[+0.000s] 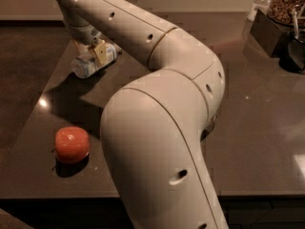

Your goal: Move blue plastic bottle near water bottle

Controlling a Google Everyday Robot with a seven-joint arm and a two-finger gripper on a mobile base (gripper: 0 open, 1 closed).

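The blue plastic bottle [85, 67] lies on its side near the far left corner of the dark table [248, 142]. It is pale bluish-white with a white label. My gripper [98, 52] is right at the bottle, over its right half, and a yellowish part of it sits against the bottle's body. The large white arm [162, 128] runs from the front centre up to the gripper and hides much of the table's middle. The water bottle is in view.
A red apple-like fruit [72, 144] sits near the front left edge. At the back right stand a dark box [268, 26] and a jar of brown food [287, 1], with a small pale clear object [261, 1] beside them.
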